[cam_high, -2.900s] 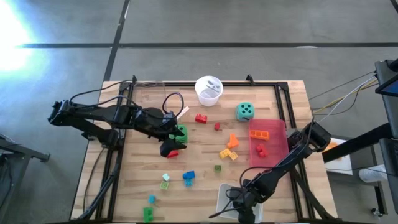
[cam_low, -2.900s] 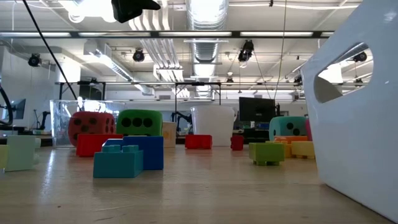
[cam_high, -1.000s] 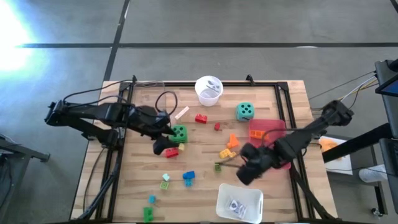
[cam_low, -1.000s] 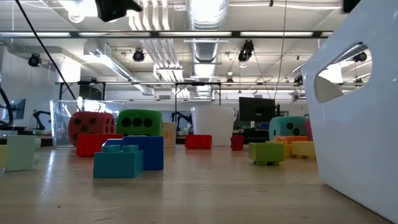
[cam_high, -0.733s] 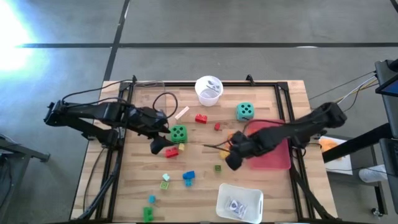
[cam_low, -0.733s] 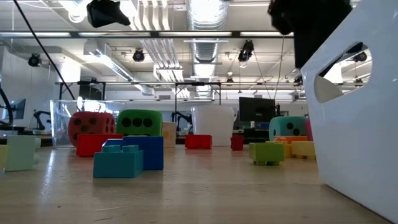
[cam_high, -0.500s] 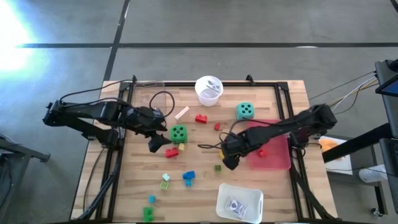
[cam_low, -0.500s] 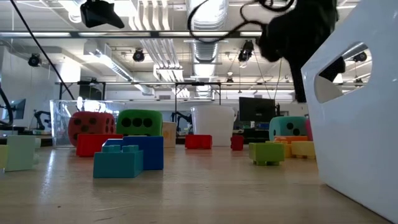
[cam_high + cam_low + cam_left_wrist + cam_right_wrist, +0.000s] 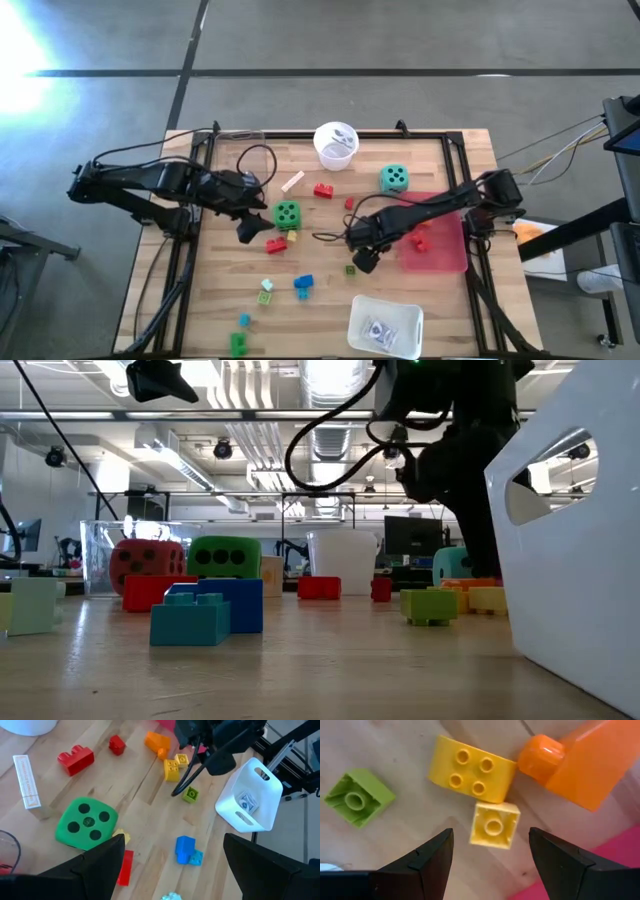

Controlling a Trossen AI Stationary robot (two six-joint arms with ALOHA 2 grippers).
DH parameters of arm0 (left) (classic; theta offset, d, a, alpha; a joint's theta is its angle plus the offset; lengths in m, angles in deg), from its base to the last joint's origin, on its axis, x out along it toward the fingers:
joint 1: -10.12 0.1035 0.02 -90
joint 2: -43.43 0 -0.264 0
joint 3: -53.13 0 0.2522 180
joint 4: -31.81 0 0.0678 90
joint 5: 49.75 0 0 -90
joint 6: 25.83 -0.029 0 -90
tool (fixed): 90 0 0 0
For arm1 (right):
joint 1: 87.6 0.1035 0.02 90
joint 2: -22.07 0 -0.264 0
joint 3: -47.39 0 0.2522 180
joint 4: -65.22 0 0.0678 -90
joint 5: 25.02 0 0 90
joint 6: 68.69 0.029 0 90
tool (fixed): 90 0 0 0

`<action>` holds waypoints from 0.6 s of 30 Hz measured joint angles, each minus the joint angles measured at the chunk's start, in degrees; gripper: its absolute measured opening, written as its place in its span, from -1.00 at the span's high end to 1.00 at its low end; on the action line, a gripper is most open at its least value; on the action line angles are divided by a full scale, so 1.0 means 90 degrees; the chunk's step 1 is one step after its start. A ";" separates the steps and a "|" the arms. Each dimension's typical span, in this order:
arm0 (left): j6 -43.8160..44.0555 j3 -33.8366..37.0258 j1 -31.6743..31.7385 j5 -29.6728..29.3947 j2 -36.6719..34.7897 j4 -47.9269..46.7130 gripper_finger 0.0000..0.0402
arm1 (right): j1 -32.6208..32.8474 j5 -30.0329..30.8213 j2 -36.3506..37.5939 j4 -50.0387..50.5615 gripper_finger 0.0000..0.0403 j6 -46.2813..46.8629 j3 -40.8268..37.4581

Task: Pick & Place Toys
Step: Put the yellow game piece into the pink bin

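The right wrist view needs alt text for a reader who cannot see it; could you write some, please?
The right gripper, fingers open, hovers over a small yellow brick on the wooden table. A larger yellow brick, an orange piece and a green brick lie around it.

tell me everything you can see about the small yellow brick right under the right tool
The small yellow brick is a square, glossy plastic piece with a single round tube in its hollow underside, lying flat and upside down on the wooden table. It sits centred between the open fingers of the right tool, which hovers above without touching it. One edge butts against a larger four-stud yellow brick, and an orange brick lies close beside it. From the high view the arm hides it.
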 joint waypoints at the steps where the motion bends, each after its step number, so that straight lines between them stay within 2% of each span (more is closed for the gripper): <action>1: 0.0000 0.0000 0.0000 0.0002 0.0002 0.0004 -0.69 | -0.0003 -0.0001 -0.0039 0.0004 -0.25 0.0041 -0.0008; 18: -0.0032 0.0000 0.0002 -0.0001 0.0005 0.0019 -0.69 | 0.0007 0.0240 -0.0430 -0.0198 -0.21 0.0190 -0.0162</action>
